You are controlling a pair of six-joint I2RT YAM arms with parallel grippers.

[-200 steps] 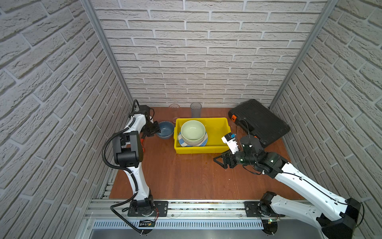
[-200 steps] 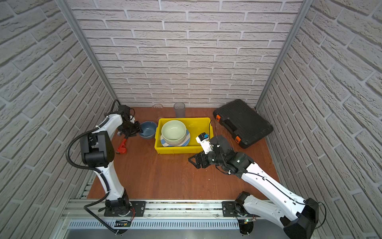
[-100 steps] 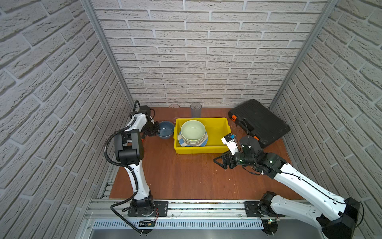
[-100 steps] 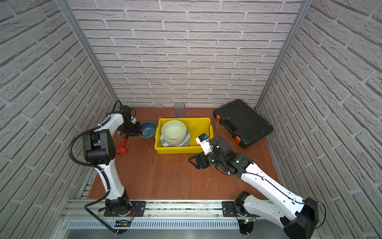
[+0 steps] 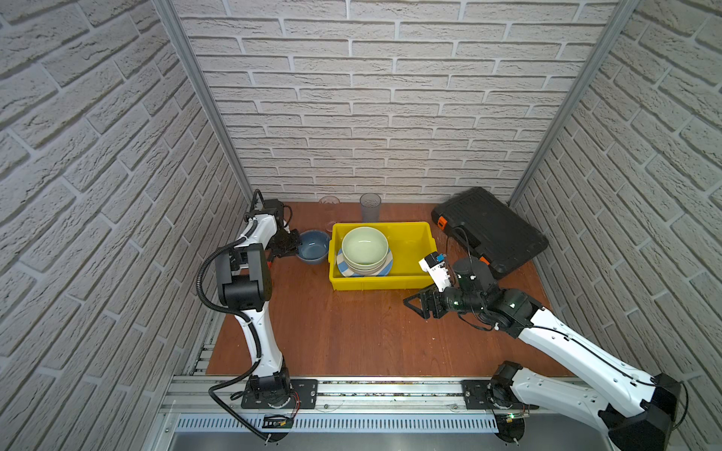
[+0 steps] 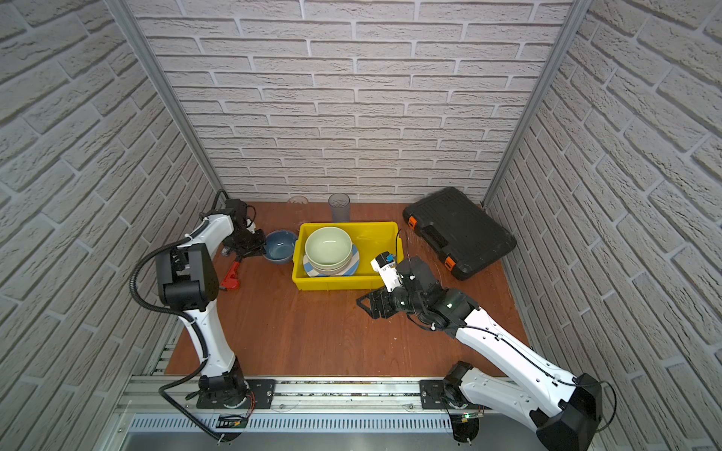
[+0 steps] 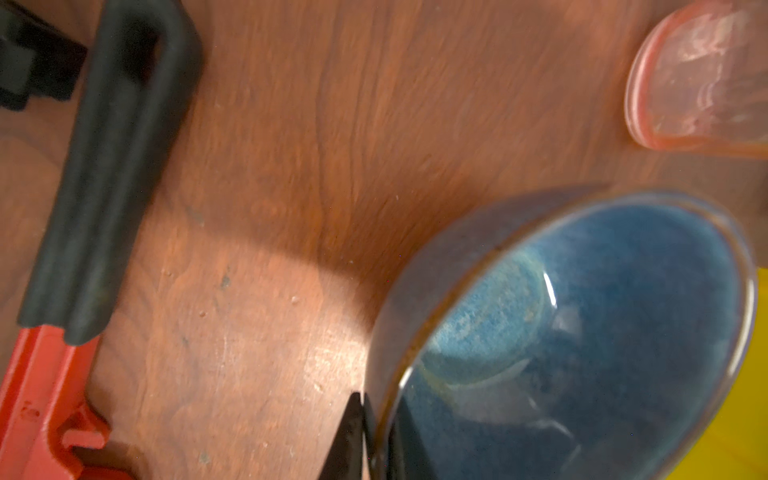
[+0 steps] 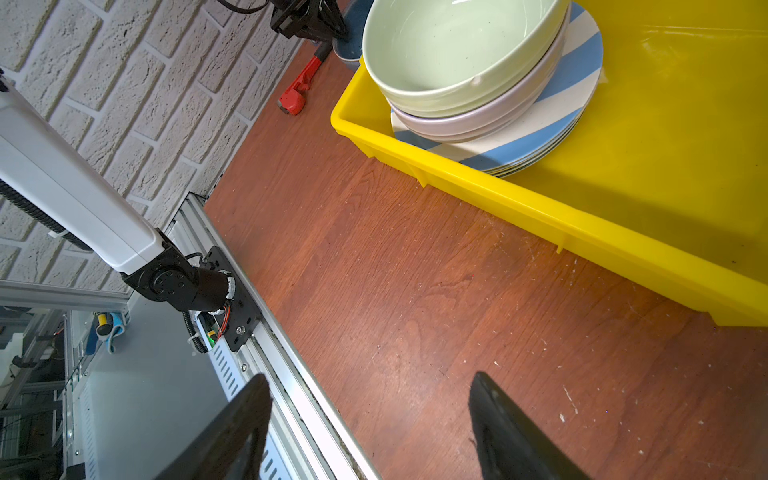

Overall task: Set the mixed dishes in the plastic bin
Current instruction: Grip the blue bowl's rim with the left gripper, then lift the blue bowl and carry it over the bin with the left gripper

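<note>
Your left gripper (image 7: pixel 376 440) is pinched onto the rim of the blue bowl (image 5: pixel 312 246). In the left wrist view its jaws stand close together, one outside the bowl's wall and one inside, with only the rim between them. The bowl is upright, outside the yellow bin (image 5: pixel 379 284) and just beside its left short wall. That wrist view is blurred, so you cannot tell whether the bowl's base rests on the table (image 5: pixel 351 336). A red wrench (image 6: pixel 230 278) lies on the table to the left of the bowl, near the side wall.

Your right gripper (image 8: pixel 370 415) hangs with its jaws wide apart and nothing between them. It is over bare wood near the bin's front right corner, clear of the bin.

In the left half of the bin, the pale green bowl (image 5: pixel 364 246) nests in the lavender-grey bowl (image 8: pixel 490 112), which sits on the blue-white striped plate (image 8: pixel 552 116). Two clear tumblers (image 5: pixel 370 207) stand upright behind the bin by the back wall. The black case (image 5: pixel 488 230) lies to the bin's right.
</note>
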